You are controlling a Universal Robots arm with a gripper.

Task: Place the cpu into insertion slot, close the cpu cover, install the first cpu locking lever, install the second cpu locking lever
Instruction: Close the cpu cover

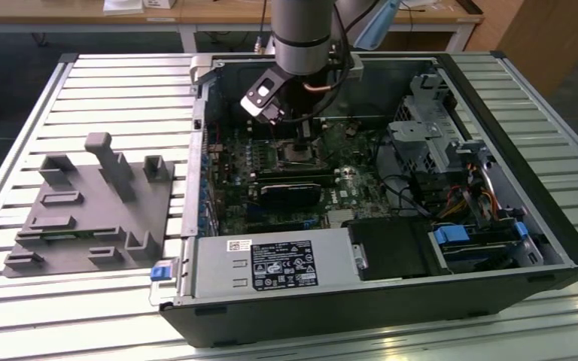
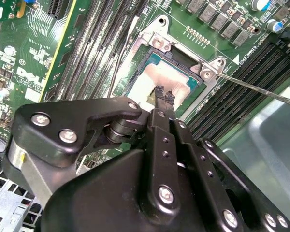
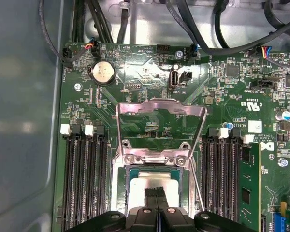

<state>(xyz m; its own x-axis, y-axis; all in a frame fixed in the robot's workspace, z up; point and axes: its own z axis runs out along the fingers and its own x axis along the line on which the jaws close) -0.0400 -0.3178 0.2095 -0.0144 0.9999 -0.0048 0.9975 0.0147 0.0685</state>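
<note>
My gripper blocks a good part of the cpu in both wrist views, and in the exterior view's upper middle the insertion slot is too small for me to read.

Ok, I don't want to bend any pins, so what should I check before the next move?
1. cpu lies inside the insertion slot: ok.
2. cpu seated fully flat: cannot tell.
3. cpu cover swung open, off the cpu: ok.
4. locking lever unlatched, apart from the cpu cover: ok.
5. gripper fingers shut, tips at the cpu's top: ok.
</note>
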